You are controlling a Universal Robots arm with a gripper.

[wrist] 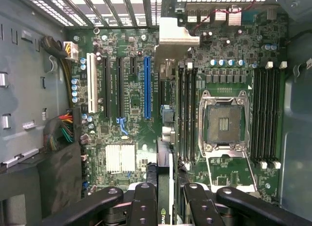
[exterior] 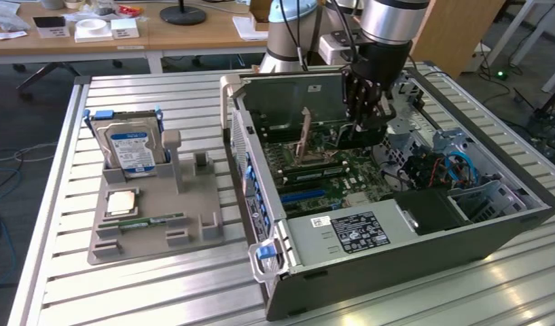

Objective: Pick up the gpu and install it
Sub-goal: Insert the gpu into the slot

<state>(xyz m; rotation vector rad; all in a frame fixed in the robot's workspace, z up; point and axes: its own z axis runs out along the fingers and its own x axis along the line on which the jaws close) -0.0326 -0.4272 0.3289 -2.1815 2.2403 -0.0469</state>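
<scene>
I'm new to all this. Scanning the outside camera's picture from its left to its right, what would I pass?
hard drive standing in its grey holder → blue latch on the open computer case → gripper inside the case, closed on the gpu → blue cables

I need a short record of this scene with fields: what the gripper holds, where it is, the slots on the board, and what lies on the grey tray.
gripper: the gripper is shut on the gpu, which it holds on edge
gpu position: inside the open computer case, above the motherboard
blue slot: empty
processor socket: empty
grey tray: hard drive standing upright; processor and memory stick lying flat
task state: gpu picked up, not yet in the blue slot
</scene>
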